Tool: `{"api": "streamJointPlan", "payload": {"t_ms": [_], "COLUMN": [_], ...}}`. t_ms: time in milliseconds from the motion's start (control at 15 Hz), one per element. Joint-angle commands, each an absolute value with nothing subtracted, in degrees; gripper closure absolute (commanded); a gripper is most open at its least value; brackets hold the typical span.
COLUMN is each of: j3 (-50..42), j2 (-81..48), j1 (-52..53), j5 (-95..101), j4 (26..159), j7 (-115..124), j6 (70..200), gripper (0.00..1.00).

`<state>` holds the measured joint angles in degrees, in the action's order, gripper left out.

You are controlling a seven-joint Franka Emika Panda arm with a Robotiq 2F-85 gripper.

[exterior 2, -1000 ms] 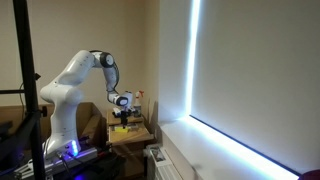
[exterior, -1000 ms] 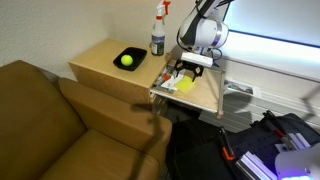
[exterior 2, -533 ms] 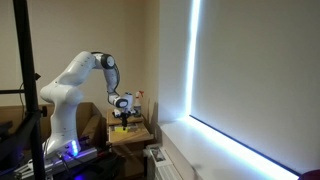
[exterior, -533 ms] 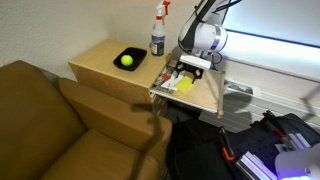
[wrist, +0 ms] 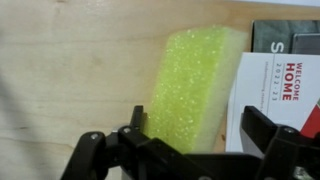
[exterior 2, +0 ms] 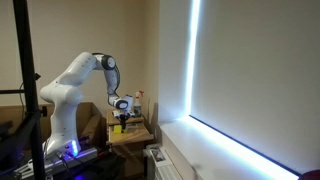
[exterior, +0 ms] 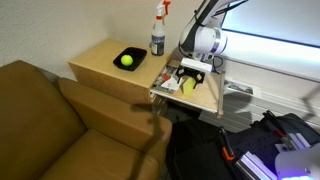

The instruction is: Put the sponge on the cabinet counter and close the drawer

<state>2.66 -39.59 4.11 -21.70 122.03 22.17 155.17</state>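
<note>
Your jaws hang released astride the yellow-green sponge, which lies in the open drawer beside a printed booklet.

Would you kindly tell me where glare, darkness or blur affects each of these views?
Wrist view: evenly lit, the sponge crisp, the gripper dark and soft. In both exterior views a window strip blows out white; in an exterior view the arm sits in a dim room.

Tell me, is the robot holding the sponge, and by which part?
Nothing is held yet. The gripper has its jaws open, one on each side of the sponge, which is tipped up at a tilt in the drawer.
</note>
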Motion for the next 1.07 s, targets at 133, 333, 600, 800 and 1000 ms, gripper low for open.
{"api": "streamJointPlan", "payload": {"t_ms": [133, 333, 600, 800, 1000], "j3": [2.61, 2.71, 2.48, 1.55, 1.40], "j2": [-39.39, -37.88, -30.40, -25.77, -25.61], "j1": [3.93, 3.84, 6.29, 10.44, 14.04], "j5": [-21.63, -21.46, -17.86, -11.93, -6.46], "j4": [121.96, 122.48, 125.38, 124.93, 119.76], "j7": [22.11, 21.77, 20.69, 21.51, 22.79], "j6": [155.27, 154.62, 152.93, 154.55, 157.58], "gripper": [0.42, 0.62, 0.91, 0.99, 0.98]}}
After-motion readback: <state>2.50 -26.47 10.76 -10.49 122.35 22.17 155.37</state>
